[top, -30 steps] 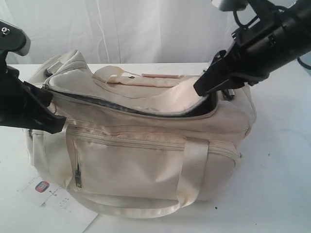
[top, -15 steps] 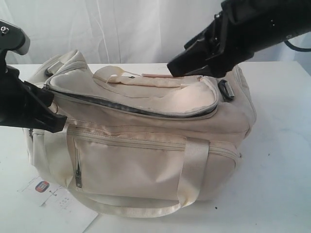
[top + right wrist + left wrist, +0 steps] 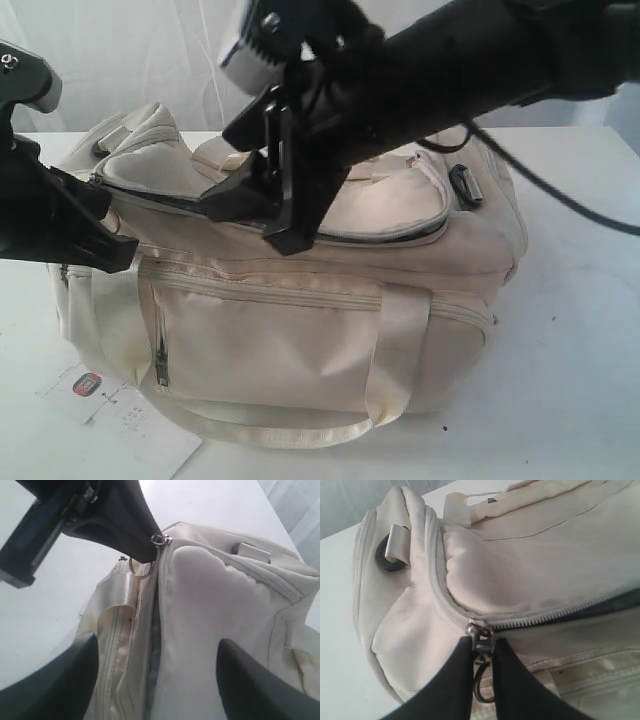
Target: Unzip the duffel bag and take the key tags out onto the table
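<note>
The left end effector (image 3: 482,646) clamps the zipper pull (image 3: 480,633) at frame left, steadying the duffel bag (image 3: 300,340) mid-frame on the bench (image 3: 580,350). The right end effector (image 3: 262,215) hovers, jaws apart, over the opened zip (image 3: 380,238), probably to reach inside. No key tags show.

The left arm (image 3: 40,215) comes in low from the left edge, with a rounded black part raised above its dark forearm. The left gripper (image 3: 481,641) is closed, its two black fingers (image 3: 445,685) pinched together on a zip pull (image 3: 480,632), tips almost meeting. The right arm (image 3: 470,70) slants down from the upper right and reaches across the middle into the left half. The right gripper (image 3: 250,222) points down and leftward, its fingers (image 3: 60,677) spread wide and gripping nothing. A pale block sits on top of its wrist.
</note>
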`<action>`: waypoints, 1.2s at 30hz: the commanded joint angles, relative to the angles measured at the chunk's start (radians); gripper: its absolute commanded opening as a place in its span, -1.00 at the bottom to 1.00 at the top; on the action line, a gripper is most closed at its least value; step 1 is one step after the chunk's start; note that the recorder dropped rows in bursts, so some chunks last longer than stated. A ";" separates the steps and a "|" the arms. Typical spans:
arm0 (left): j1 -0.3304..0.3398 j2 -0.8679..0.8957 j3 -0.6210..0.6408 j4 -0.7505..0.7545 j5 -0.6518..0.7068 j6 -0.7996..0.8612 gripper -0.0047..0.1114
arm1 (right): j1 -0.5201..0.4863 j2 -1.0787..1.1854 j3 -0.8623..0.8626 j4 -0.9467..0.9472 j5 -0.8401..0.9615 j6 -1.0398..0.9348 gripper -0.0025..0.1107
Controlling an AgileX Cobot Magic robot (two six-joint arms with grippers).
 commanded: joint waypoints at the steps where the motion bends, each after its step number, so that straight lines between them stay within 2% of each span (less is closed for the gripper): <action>1: 0.003 -0.019 -0.003 0.017 -0.028 -0.005 -0.92 | 0.061 0.070 -0.002 0.007 -0.095 -0.027 0.16; 5: 0.003 -0.019 -0.003 0.017 -0.028 -0.005 -0.92 | 0.082 0.118 -0.002 0.003 -0.137 -0.030 0.14; 7: 0.003 -0.019 -0.003 0.017 -0.026 0.005 -0.92 | 0.082 0.133 -0.002 0.003 -0.153 -0.030 0.04; 10: 0.003 -0.019 -0.003 0.017 -0.006 0.021 -0.92 | 0.082 0.141 -0.002 -0.005 -0.167 -0.005 -0.28; 15: 0.003 -0.019 -0.003 0.017 0.060 0.047 -0.92 | 0.082 0.137 -0.002 -0.151 -0.195 0.120 -0.96; 25: 0.003 -0.019 -0.003 0.017 0.104 0.154 -0.92 | 0.082 0.137 -0.002 -0.507 -0.165 0.446 -0.96; 30: 0.003 -0.019 -0.003 0.031 0.142 0.209 -0.92 | 0.082 0.137 -0.002 -0.551 -0.139 0.490 -0.96; 36: 0.003 -0.015 -0.003 0.122 0.164 0.221 -0.92 | 0.082 0.137 -0.002 -0.551 -0.095 0.490 -0.96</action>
